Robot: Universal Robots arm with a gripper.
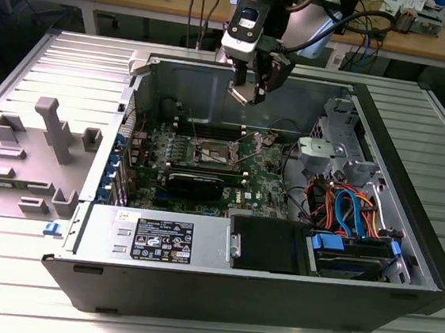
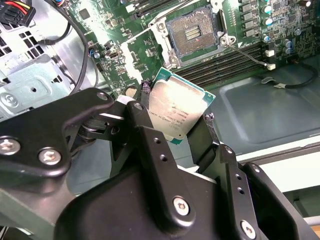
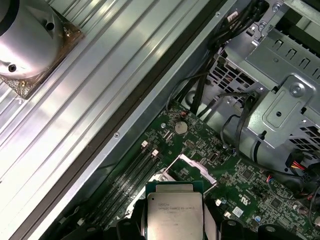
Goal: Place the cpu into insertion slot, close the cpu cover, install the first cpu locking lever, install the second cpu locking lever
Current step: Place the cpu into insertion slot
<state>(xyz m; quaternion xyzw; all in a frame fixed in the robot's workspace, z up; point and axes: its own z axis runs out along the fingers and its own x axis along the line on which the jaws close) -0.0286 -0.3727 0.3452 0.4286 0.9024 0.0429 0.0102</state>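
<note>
Gripper (image 1: 246,94) of matt black metal, with bolted linkage plates, hung above the open computer case (image 1: 273,295) in the exterior view; its jaws were drawn in to the width of the cpu (image 2: 176,112) and clamped it by two opposite edges; the cpu, a small flat square with a dull silvery-grey metal top and a thin green border, was held tilted in the air, well apart from the board below; in the second wrist view the green motherboard (image 2: 125,30) lay beneath it, studded with small components; the square insertion slot (image 2: 195,32) sat bare, its dark floor showing a fine grid of contacts; long dark memory slots (image 2: 225,62) ran just beside the slot; in the first wrist view the cpu cover (image 3: 196,169), a thin silvery frame, appeared lifted off the slot; the case rested on a ribbed grey metal table (image 1: 43,52).
</note>
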